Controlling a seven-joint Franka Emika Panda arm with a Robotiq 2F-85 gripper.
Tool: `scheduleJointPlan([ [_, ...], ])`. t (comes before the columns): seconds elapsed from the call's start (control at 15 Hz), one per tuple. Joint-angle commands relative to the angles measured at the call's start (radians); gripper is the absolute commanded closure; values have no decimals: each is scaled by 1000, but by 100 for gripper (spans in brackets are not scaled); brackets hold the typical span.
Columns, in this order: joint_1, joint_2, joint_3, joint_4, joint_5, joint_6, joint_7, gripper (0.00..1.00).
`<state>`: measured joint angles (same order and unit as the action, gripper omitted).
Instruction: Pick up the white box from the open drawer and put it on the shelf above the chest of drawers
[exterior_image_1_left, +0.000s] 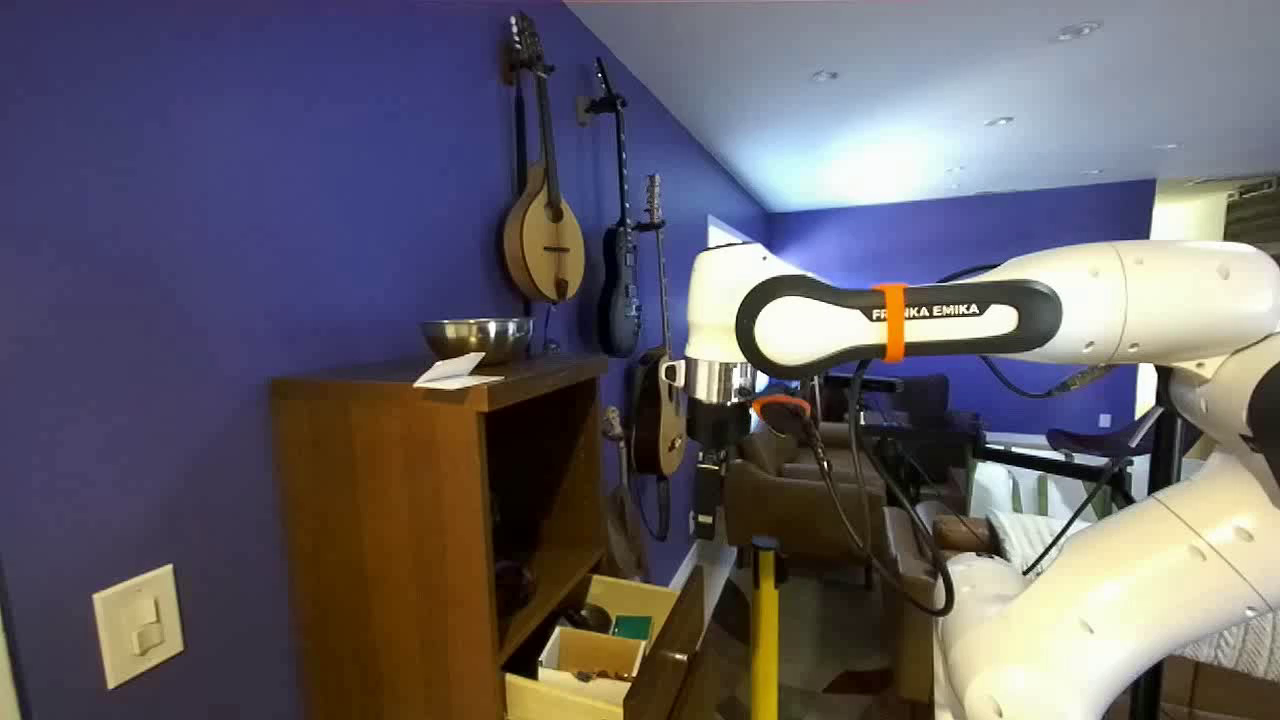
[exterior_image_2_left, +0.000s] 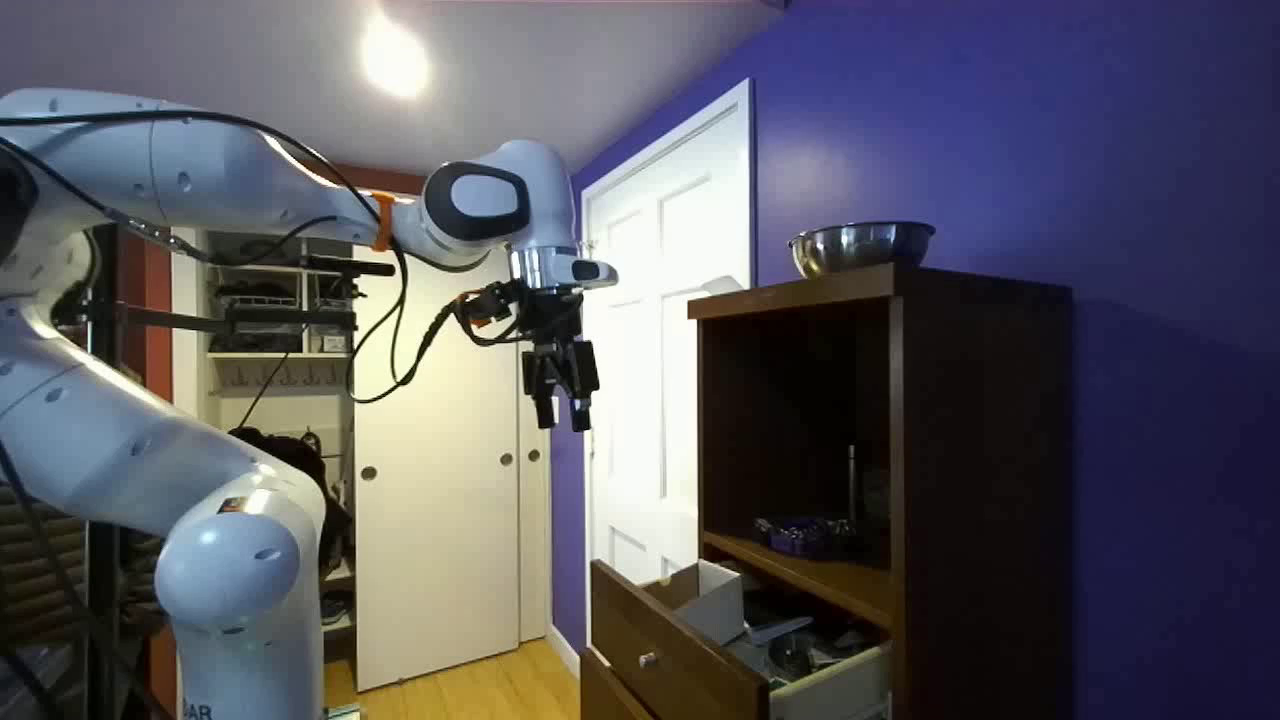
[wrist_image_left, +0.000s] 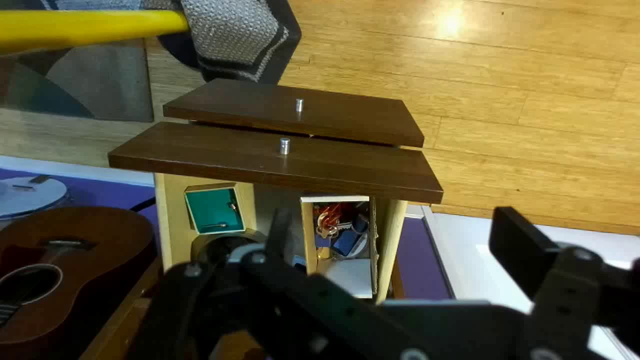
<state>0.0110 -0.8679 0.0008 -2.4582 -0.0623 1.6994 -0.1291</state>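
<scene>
The wooden drawer (wrist_image_left: 350, 167) with a brown front and pale interior stands pulled out, and in it sits the small off-white rectangular carton (exterior_image_2_left: 716, 605), its top open. In the wrist view the carton lies along the drawer's right wall, a narrow gap between them, and one end comes close to the brown front; whether they touch cannot be told. To its left lies a small green-lined box (wrist_image_left: 214, 212). Higher up, the dark square shelf recess (exterior_image_2_left: 850, 582) of the tall brown wooden cabinet (exterior_image_2_left: 985, 450) opens toward the white robot arm (exterior_image_1_left: 1090, 300), a purple object with shiny bits (exterior_image_2_left: 800, 536) on its board. The arm holds its forearm nearly level, wrist bent downward. Its black two-fingered gripper (exterior_image_2_left: 563, 412) points down in front of the cabinet, well apart from it and level with the shelf opening, fingers spread wide and gripping nothing.
</scene>
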Motion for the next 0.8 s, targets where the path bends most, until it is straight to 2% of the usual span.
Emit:
scheduleJointPlan([
  [0.0,11,1,-7,2,-6,-2,7,0],
  [0.33,11,0,-7,2,-6,-2,7,0],
  [0.6,17,103,-16,-4,31,153,29,0],
  [0.73,22,198,-11,19,42,220,32,0],
])
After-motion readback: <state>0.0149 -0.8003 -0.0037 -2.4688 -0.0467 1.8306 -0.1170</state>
